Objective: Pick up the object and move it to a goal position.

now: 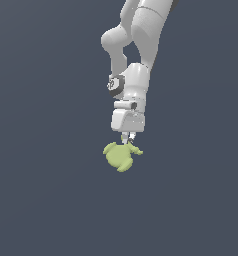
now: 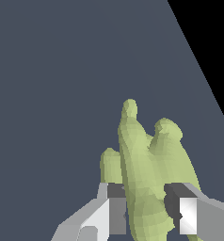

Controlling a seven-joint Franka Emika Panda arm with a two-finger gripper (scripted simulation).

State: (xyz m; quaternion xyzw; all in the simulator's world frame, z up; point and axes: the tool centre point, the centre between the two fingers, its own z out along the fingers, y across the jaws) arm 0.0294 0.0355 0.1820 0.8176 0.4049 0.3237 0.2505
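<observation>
Exterior view shows the white robot arm reaching down from the upper part of the frame, its wrist pointed straight downward over a plain dark grey-blue surface. At the end of the arm the tool hangs with its short fingers directed down, and right beneath them sits the yellow-green figure, a small lumpy blob with a rounded body and stubby bumps poking out to the exterior view's left and right. The fingertips touch the top of the figure, near its middle. Whether the figure rests on the grey surface or hangs clear of it cannot be told from this view, as no shadow or edge marks the ground. Wrist view gives the closer look: the figure fills the space between the two fingers, its narrow ridged body running away from the camera, with a small knob at the far end and rounded lobes on either side. The tool is closed down to a narrow gap, both dark pads pressed against the sides of the figure, so it has hold of the blob. A black area fills one corner beyond the edge of the grey surface.
</observation>
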